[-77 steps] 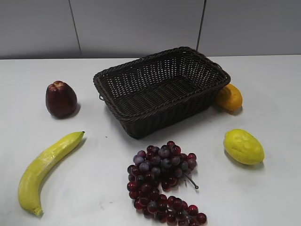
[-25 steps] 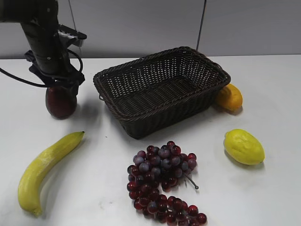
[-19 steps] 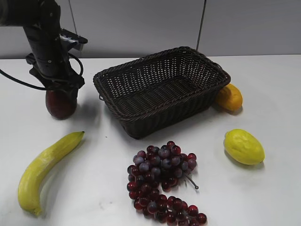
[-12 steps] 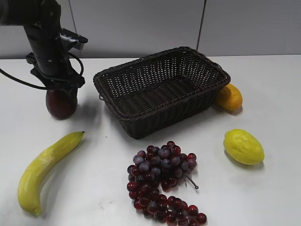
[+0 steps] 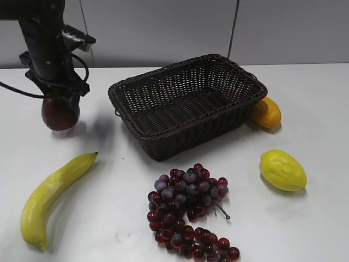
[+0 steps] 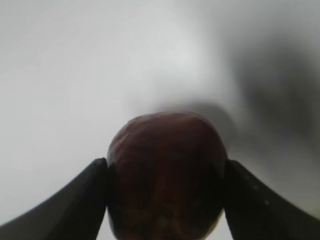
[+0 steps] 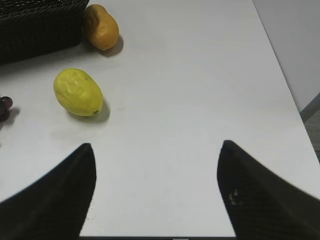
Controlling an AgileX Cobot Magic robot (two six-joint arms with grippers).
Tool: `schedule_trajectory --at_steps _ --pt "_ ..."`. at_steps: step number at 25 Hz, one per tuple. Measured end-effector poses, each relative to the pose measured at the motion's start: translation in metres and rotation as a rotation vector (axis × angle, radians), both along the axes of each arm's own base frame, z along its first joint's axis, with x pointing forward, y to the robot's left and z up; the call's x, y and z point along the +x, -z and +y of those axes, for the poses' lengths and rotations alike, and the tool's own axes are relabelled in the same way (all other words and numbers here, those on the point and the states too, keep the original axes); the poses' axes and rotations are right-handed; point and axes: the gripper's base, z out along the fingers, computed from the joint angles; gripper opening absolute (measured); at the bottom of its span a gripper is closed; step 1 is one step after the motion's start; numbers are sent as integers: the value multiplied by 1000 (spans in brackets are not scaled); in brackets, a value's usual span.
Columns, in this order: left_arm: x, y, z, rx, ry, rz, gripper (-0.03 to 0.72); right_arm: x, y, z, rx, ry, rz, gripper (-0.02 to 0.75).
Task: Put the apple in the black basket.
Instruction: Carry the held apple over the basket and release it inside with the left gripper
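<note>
Dark maroon-red glossy apple [image 5: 60, 113]: clamped between left pincer [image 5: 59, 103] fingers, lifted off white table [image 5: 305, 229], left of dark woven wicker basket [image 5: 185, 103]. Right pincer [image 7: 156, 192]: fingers spread apart, holding nothing.

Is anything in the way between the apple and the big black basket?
Nothing visible is. The left gripper holds the apple to the left of the black basket, with only bare table between them. The banana and grapes lie nearer the camera, off that path.
</note>
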Motion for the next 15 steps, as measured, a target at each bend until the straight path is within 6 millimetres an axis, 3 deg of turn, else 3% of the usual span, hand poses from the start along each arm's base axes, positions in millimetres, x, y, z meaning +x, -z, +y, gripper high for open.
schedule_trajectory --at_steps 9,15 --pt "-11 -71 4 -54 0 -169 498 0 0 0 0 0 0 573" --pt "-16 -120 -21 -121 54 -305 498 0 0 0 -1 0 0 573"
